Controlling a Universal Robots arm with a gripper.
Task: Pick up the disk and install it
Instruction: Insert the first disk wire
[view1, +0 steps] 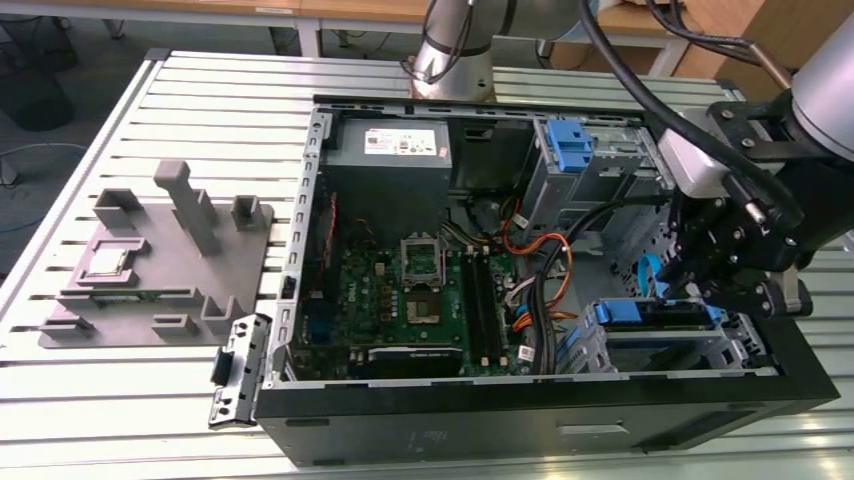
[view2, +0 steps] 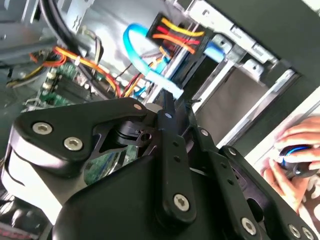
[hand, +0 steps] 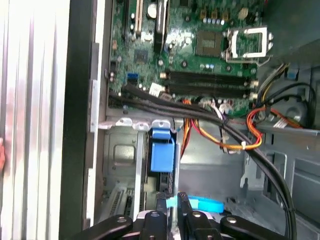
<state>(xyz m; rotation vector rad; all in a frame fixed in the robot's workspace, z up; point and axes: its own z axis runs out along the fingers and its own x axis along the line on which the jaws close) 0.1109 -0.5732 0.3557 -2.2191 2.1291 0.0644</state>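
Blue-railed disk (view1: 650, 314) sits in the case's (view1: 534, 425) lower drive cage, gripper (view1: 727, 290) right above it. Fingers' state: cannot tell. Judgement: press straight down, avoid the cables (hand: 235, 135).

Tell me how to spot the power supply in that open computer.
Start at the open black case on the slatted table. Inside, past the green board toward the arm's base, sits the power supply: a plain grey box with a white label, unlike the cage beside it with its blue latch.
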